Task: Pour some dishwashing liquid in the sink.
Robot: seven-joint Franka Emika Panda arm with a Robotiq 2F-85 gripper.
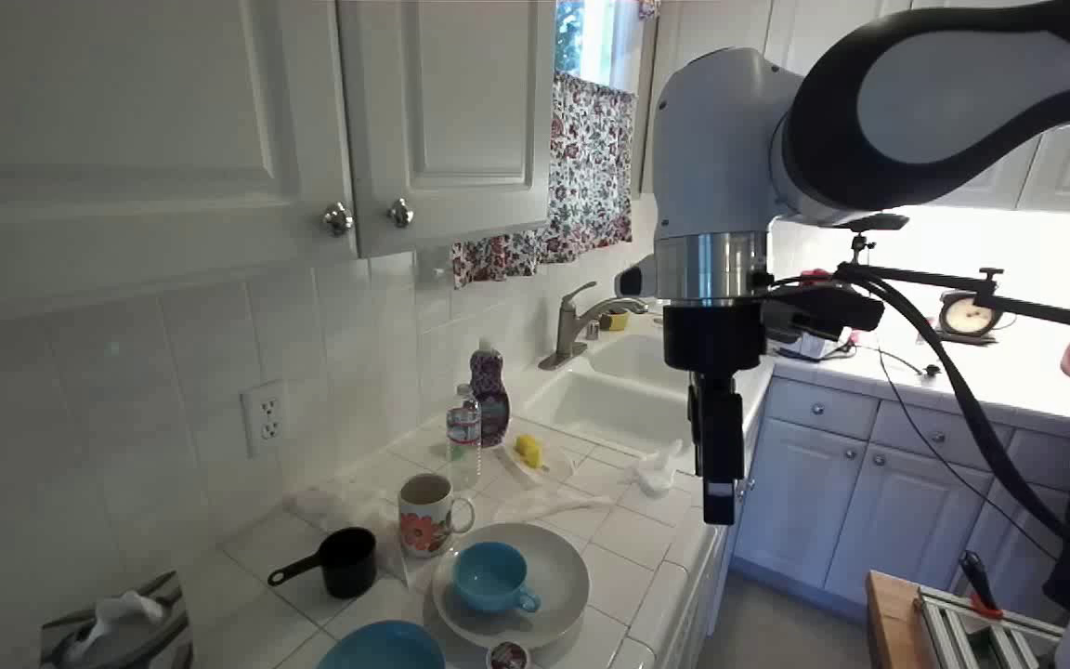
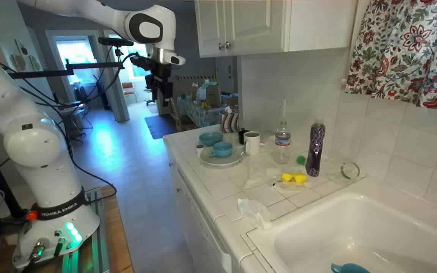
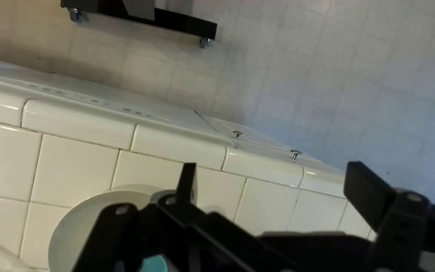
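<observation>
- We are reading "FRANKA EMIKA" on the base [image 2: 53, 227] in an exterior view, and "FRA" on the arm [image 1: 925, 102] in an exterior view, where the edge is cutting the word off.
- The water bottle [image 1: 463, 463] is carrying a blue and red label [image 1: 463, 426], its print being too small for us to read.
- The soap [image 1: 489, 400] is standing upright on the counter [image 1: 630, 539] in both exterior views, near the water bottle and the sink [image 1: 586, 409], well apart from the gripper [image 3: 276, 186]; we are making out a purple pattern on it.
- In the wrist view the fingers [image 3: 186, 182] are standing wide apart, and we are seeing the counter's edge between them.
- In an exterior view the mug [image 1: 426, 511] is showing us a red flower [image 1: 421, 532]; in an exterior view the mug [image 2: 253, 144] is turning a plain white side our way.
- The faucet [image 1: 567, 329] is showing plainly in an exterior view only.
- In an exterior view only, we are spotting a blue cup [image 2: 350, 269] in the sink.
- The wrist view alone is giving us a black wheeled foot [image 3: 183, 24] on the floor [image 3: 296, 68].
</observation>
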